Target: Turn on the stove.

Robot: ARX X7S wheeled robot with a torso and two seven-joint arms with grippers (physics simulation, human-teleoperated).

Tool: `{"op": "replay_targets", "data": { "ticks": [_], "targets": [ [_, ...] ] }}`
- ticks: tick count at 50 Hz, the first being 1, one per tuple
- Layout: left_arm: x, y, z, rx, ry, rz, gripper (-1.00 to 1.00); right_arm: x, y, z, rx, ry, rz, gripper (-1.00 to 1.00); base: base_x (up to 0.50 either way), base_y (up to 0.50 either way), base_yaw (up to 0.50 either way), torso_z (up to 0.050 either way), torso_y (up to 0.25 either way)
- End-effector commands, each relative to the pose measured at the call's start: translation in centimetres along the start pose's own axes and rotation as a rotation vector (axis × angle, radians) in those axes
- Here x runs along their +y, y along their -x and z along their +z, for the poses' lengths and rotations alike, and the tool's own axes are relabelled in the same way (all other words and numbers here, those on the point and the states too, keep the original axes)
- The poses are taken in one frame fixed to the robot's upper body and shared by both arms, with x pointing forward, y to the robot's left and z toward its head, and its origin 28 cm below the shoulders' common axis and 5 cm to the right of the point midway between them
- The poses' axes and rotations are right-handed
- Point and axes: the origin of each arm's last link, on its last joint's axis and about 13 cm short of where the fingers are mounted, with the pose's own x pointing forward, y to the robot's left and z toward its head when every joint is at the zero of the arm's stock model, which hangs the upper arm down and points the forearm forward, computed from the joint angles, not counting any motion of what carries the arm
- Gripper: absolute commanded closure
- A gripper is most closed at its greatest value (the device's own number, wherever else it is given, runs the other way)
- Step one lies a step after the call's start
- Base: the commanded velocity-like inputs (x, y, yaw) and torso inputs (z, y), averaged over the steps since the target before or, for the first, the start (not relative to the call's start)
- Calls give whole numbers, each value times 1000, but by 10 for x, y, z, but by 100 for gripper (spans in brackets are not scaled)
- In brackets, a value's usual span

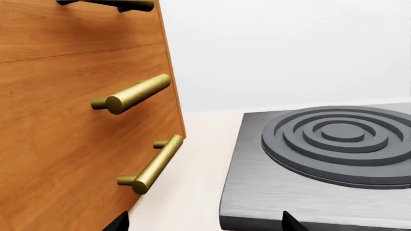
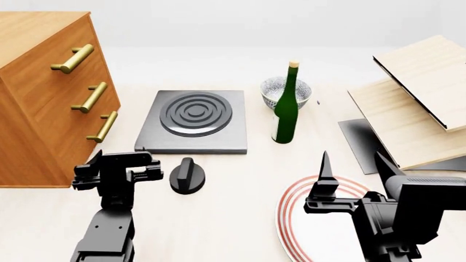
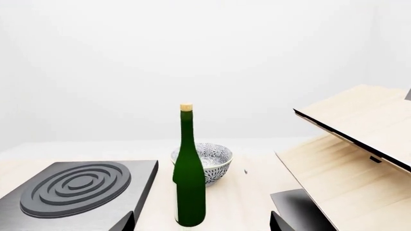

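Observation:
The stove [image 2: 153,139] is a flat dark grey slab with a raised ring burner [image 2: 195,113], in the middle of the head view. Its separate black round knob [image 2: 187,176] stands on the table just in front of the slab. My left gripper [image 2: 120,159] is open and empty, left of the knob and near the slab's front left corner. The left wrist view shows the slab [image 1: 289,192] ahead, with the gripper [image 1: 202,224] spread wide. My right gripper [image 2: 354,174] is open and empty at the front right. The right wrist view also shows the stove [image 3: 77,185] beyond that gripper [image 3: 202,222].
A wooden drawer cabinet [image 2: 36,109] with brass handles [image 2: 93,96] stands close to my left arm. A green bottle [image 2: 285,109] and a patterned bowl [image 2: 275,90] stand right of the stove. A red-ringed white plate [image 2: 291,218] lies under my right gripper. Tilted pale wooden boards [image 2: 415,103] stand at the right.

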Motion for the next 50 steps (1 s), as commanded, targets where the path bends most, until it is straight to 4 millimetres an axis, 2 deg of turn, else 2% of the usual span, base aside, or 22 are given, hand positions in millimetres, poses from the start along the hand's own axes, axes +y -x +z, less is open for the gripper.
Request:
{"op": "replay_targets", "data": {
  "ticks": [1, 10, 35, 46, 49, 50],
  "targets": [
    [-16, -6, -15, 13, 1, -12, -100, 0, 1, -3, 3, 0, 1, -100, 0, 0, 0, 0, 0],
    [-28, -4, -32, 55, 17, -18, -100, 2, 0, -4, 6, 0, 6, -100, 0, 0, 0, 0, 0],
    [-69, 43, -40, 107, -20, -173, -100, 2, 1, -6, 8, -9, 11, -100, 0, 0, 0, 0, 0],
    [-97, 58, -26, 113, -19, -300, -100, 0, 1, -5, 8, -11, 8, -100, 0, 0, 0, 0, 0],
    [-100, 65, -19, 117, -7, -338, -100, 0, 1, -4, 4, -13, 10, -100, 0, 0, 0, 0, 0],
    [-99, 70, -10, 88, -3, -363, -100, 0, 1, -3, 3, -15, 11, -100, 0, 0, 0, 0, 0]
  ]
}}
